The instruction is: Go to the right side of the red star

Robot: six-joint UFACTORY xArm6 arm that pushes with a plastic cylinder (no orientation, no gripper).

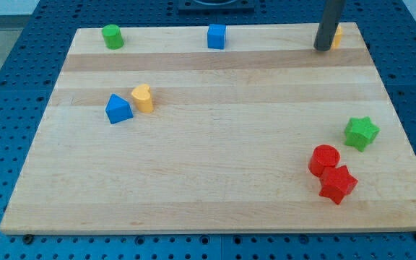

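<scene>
The pale wooden board (215,144) lies on a blue perforated table (6,87), and my tip (323,49), the lower end of a straight dark rod, rests at the far right of the board, close to its far edge. There are no jaws on this arm, so nothing is grasped or released; the rod simply stands on the wood. Just to the right of my tip, and partly hidden behind the rod, sits a small yellow block (336,36) whose shape I cannot make out; whether the two touch cannot be told. The red star-shaped block (337,184) lies at the near right of the board, well apart from my tip and almost straight toward the near edge from it. A red cylinder block (324,159) sits just to the star's far left, touching it or very nearly so. A green star-shaped block (361,133) lies farther back and to the right of that red pair, near the board's right edge. Along the far edge stand a blue cube block (217,36) near the middle and a green cylinder block (112,36) at the far left. On the left part of the board, a blue triangular block (118,109) and a yellow rounded block (142,97) sit just beside each other, the yellow one to the right and slightly farther back.
</scene>
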